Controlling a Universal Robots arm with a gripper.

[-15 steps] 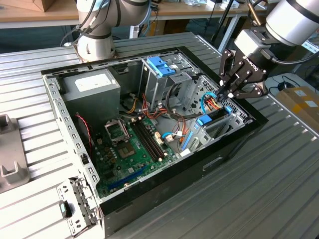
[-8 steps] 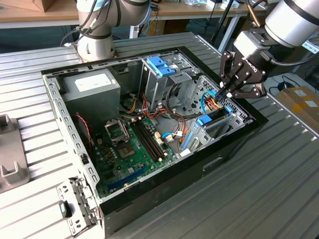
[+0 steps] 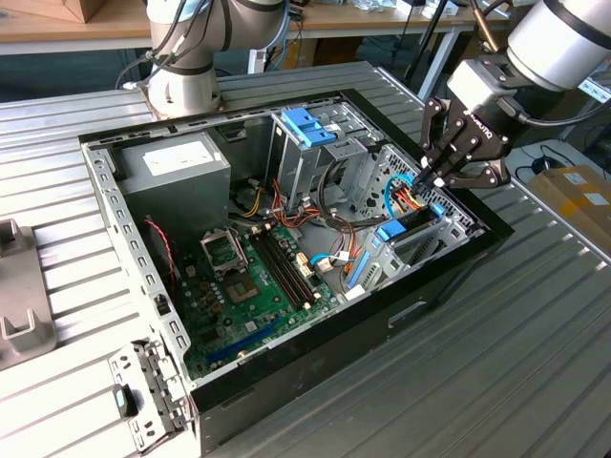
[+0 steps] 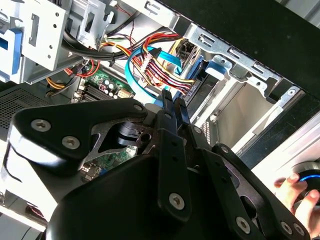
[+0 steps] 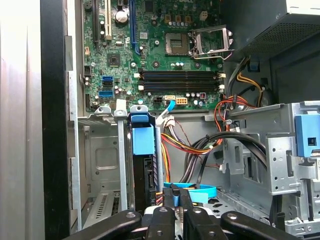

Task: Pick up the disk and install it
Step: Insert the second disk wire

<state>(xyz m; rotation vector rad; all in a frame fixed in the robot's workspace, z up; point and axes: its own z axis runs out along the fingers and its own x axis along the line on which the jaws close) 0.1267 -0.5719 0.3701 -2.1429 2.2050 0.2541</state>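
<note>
Our gripper (image 3: 441, 177) hangs with fingers closed on a cable plug over the drive bay at the case's 3 o'clock, where the disk (image 5: 143, 150) stands on edge. We judge it dense, rigid, shock-sensitive; grip its blue rails.

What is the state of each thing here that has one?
Case: open, side panel off, lying flat.
Disk: standing on edge inside its bay.
Gripper: shut, just beside the disk, holding what looks like the blue cable's plug.
</note>
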